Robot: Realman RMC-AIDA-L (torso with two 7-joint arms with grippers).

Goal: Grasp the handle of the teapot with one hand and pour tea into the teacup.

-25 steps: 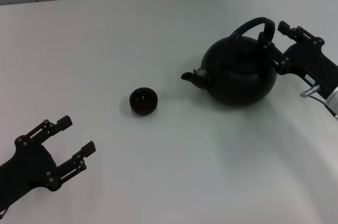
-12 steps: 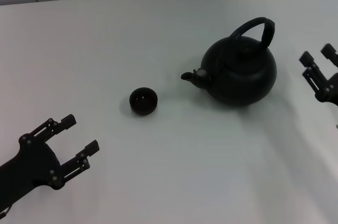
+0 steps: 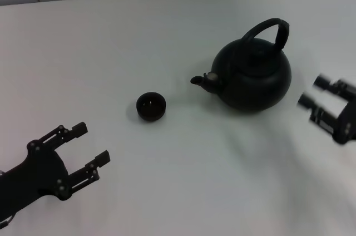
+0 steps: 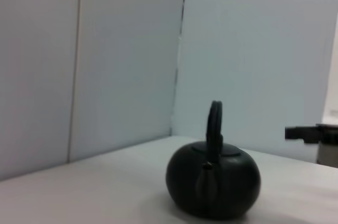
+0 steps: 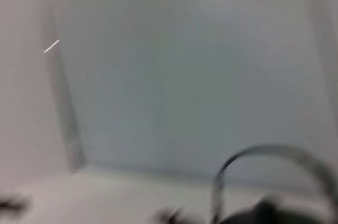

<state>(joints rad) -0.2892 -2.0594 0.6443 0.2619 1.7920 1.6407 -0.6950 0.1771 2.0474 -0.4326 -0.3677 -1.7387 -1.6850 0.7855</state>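
Note:
The black teapot (image 3: 253, 74) stands upright on the white table right of centre, its spout (image 3: 201, 80) pointing left toward the small black teacup (image 3: 151, 106). Its arched handle (image 3: 268, 28) rises free, nothing holding it. My right gripper (image 3: 316, 92) is open at the right edge, a short way right of the teapot and apart from it. My left gripper (image 3: 92, 144) is open at the lower left, well short of the teacup. The left wrist view shows the teapot (image 4: 213, 180) spout-on, with the right gripper (image 4: 301, 133) beyond it. The right wrist view catches the handle (image 5: 269, 168).
The white table (image 3: 167, 35) meets a pale wall along its far edge. Nothing else stands on it besides the teapot and teacup.
My right gripper has let go of the handle and drawn back to the right and toward me. The teapot stays put. The left gripper has crept slightly right.

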